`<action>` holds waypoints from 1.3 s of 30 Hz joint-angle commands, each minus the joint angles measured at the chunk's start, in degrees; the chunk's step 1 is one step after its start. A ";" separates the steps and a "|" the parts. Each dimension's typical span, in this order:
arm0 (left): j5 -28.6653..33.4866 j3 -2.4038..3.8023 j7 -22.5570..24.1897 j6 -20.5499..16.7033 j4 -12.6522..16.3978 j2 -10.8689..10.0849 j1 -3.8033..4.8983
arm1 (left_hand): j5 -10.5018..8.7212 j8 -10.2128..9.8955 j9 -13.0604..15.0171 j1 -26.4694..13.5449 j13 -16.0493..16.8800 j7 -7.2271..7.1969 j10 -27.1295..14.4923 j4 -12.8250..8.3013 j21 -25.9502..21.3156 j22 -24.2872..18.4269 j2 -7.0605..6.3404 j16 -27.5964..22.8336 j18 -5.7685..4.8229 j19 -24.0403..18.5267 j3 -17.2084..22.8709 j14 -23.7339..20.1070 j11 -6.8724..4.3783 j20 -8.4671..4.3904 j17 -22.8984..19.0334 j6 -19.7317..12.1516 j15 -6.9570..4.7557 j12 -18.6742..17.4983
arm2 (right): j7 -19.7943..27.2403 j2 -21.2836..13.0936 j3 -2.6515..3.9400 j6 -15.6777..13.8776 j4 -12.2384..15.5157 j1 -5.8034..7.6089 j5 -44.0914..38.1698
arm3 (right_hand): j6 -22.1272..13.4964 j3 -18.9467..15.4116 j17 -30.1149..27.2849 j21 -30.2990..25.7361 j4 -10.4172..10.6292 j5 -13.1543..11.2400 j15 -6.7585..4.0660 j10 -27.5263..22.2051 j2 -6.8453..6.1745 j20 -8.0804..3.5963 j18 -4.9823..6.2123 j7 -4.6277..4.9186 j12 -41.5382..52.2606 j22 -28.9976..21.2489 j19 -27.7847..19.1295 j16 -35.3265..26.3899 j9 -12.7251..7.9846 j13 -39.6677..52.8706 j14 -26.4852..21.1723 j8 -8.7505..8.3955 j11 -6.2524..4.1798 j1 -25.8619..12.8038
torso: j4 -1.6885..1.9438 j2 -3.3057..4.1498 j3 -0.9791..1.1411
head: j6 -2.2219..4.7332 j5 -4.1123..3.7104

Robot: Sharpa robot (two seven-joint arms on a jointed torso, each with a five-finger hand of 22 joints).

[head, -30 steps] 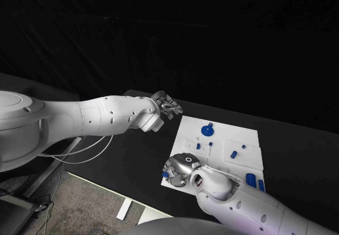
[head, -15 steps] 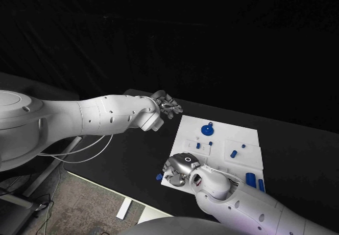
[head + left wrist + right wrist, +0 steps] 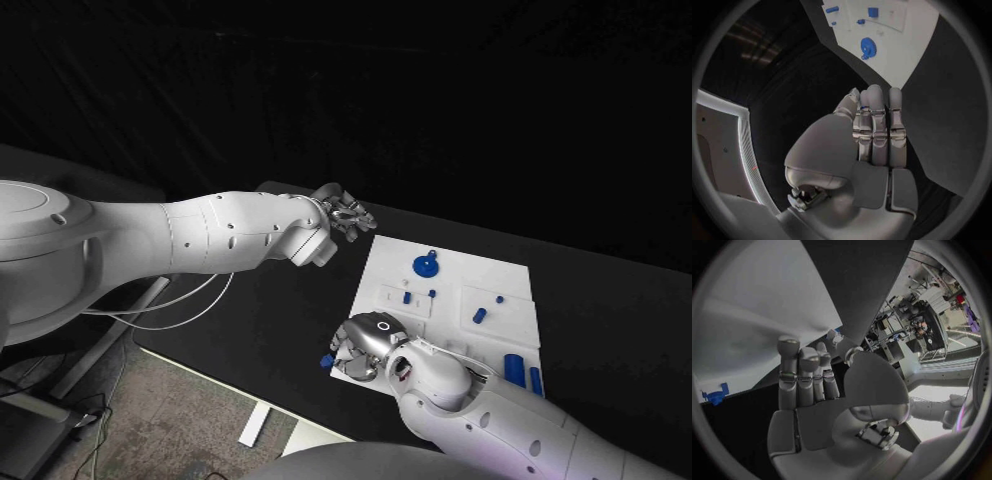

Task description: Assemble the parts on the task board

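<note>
— Where were the hands when you looked?

— My left hand [image 3: 340,215] hung over the black tabletop [image 3: 289,300] beside the board's far corner, fingers straight and side by side, holding nothing. My right hand [image 3: 364,345] sat at the near corner of the white board [image 3: 447,290]; I couldn't tell whether it gripped anything.

— And the parts?

— A small blue piece [image 3: 329,361] showed at that hand's fingertips. A blue disc [image 3: 426,266] rested near the board's far edge, and more blue pieces [image 3: 521,372] lay along the near right edge.
</note>
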 commanded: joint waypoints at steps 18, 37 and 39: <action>0.71 0.04 0.25 1.13 0.32 0.49 0.32 | 0.03 -0.28 0.06 -0.23 -0.01 -0.09 -0.54 0.51 -0.21 -0.17 -0.47 -0.29 0.11 0.02 0.10 0.10 -0.05 0.13 0.13 -0.38 0.29 0.30 | -2.17 2.18 -0.33 -0.86 0.24 -0.22 -1.86 | -0.40 -10.27 0.11 -0.82 1.28 -5.21 0.19 0.28 -0.93 0.09 0.33 -0.04 0.14 3.48 0.49 0.34 -0.03 -0.13 0.35 -0.09 0.17 4.52 | 0.00 0.01 -0.06 | -0.20 0.32; 0.72 0.03 0.16 1.29 0.43 0.47 0.54 | 0.07 -0.29 0.06 0.00 -0.02 -0.07 -0.57 0.52 -0.17 -0.13 -0.57 -0.32 0.11 -0.03 0.20 0.07 -0.06 0.12 0.20 -0.36 0.29 0.32 | -4.99 2.43 -1.23 2.56 -0.20 -0.26 -5.20 | 0.99 -7.56 0.59 -0.23 -0.59 -4.55 0.04 0.49 -1.22 -0.14 -0.06 -0.33 0.31 3.56 0.41 0.75 -0.03 0.23 0.45 -0.12 -0.05 4.81 | -0.07 0.02 0.04 | -0.51 0.36; 0.72 0.03 0.14 1.34 0.43 0.47 0.54 | 0.08 -0.29 0.06 0.03 -0.02 -0.07 -0.57 0.53 -0.17 -0.12 -0.58 -0.32 0.11 -0.04 0.22 0.07 -0.06 0.12 0.21 -0.36 0.29 0.32 | -5.27 2.45 -1.26 2.41 -0.16 -0.28 -5.40 | 1.24 -6.53 0.67 -0.02 -0.96 -4.92 0.03 0.58 -1.10 -0.16 -0.11 -0.38 0.34 3.60 0.45 0.81 -0.03 0.28 0.51 -0.11 -0.10 4.88 | -0.06 0.04 0.05 | -0.50 0.32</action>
